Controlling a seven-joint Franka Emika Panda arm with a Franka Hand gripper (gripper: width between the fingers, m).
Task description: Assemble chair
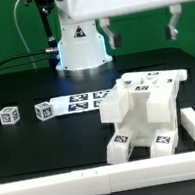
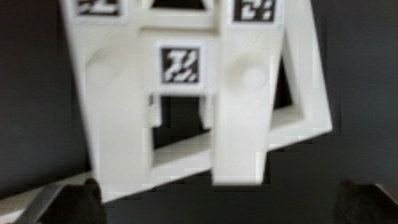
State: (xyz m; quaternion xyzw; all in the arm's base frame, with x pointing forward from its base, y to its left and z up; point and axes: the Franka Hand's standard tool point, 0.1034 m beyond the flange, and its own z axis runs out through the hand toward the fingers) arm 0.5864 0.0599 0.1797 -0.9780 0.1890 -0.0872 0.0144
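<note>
The chair [image 1: 143, 112] is a chunky white block structure with black-and-white tags, standing on the black table at the exterior view's right. My gripper [image 1: 142, 28] hangs well above it, open and empty, its two dark fingers [image 1: 108, 33] spread wide. In the wrist view the chair [image 2: 187, 100] fills the frame, with a tag on its middle bar. My gripper [image 2: 217, 208] is apart from the chair, and its dark fingertips [image 2: 68, 205] show at the frame's edge.
Two small tagged cubes [image 1: 8, 116] [image 1: 44, 110] lie at the exterior view's left. The marker board [image 1: 86, 100] lies flat beside the chair. A white rail [image 1: 58, 182] borders the table's front and right. The robot base [image 1: 81, 47] stands behind.
</note>
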